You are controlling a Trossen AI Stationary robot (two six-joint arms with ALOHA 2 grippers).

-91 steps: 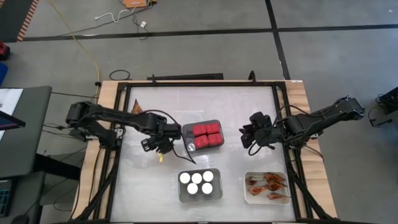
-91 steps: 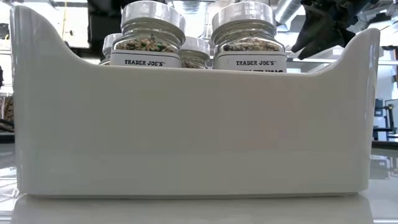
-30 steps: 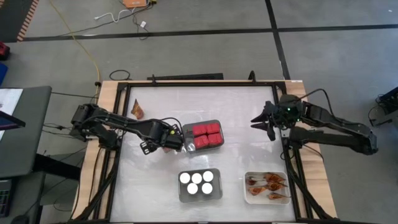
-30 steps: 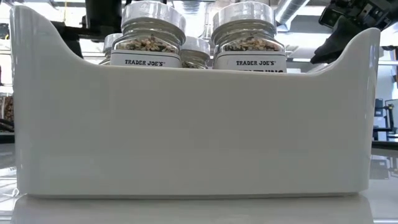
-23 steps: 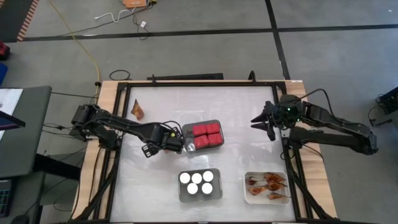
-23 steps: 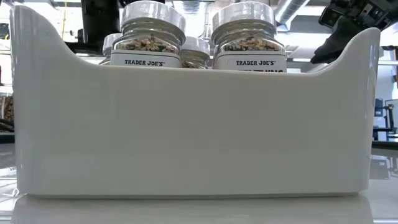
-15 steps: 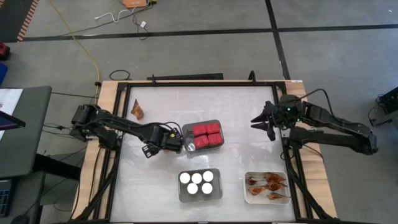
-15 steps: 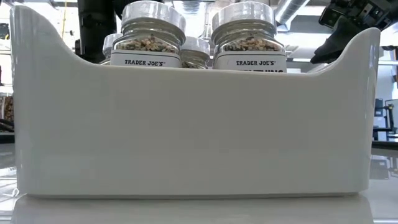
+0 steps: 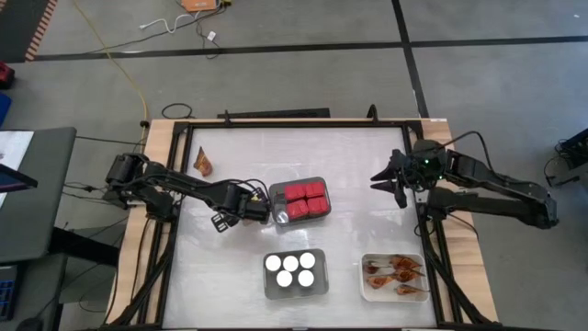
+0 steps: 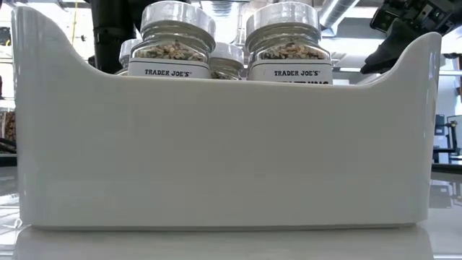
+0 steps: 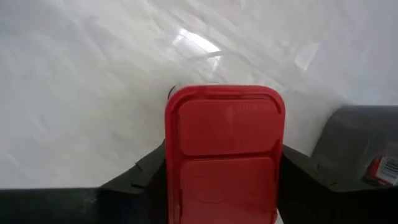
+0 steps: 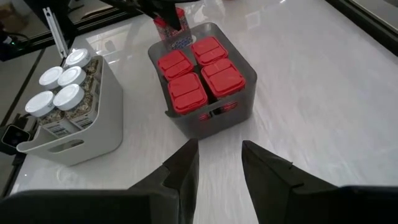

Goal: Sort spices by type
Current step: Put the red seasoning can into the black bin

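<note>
Sorting nearly complete on the white bench (image 9: pixel 220 276): the left gripper (image 9: pixel 246 208) hangs just left of the grey plastic tray (image 9: pixel 276 191) at the bench's middle, its fingers closing on one red boxy spice container (image 11: pixel 224 152), standing on the bench surface beside the tray's wall. Four red containers (image 9: pixel 306 199) already fill the tray's right part, leaving room on its left side, which looks meant for the one being gripped. Nearer the camera, five clear jars with round white lids (image 9: pixel 290 269) stand together in a white tray (image 9: pixel 268 292), and several flat orange-brown packets (image 9: pixel 393 271) lie in another white tray (image 9: pixel 364 292) to the right. One orange-brown packet (image 9: pixel 203 163) lies apart at the far-left of the bench, apparently unsorted. The right gripper (image 9: pixel 385 178) waits over the bench's right edge, fingers parted and holding nothing.
</note>
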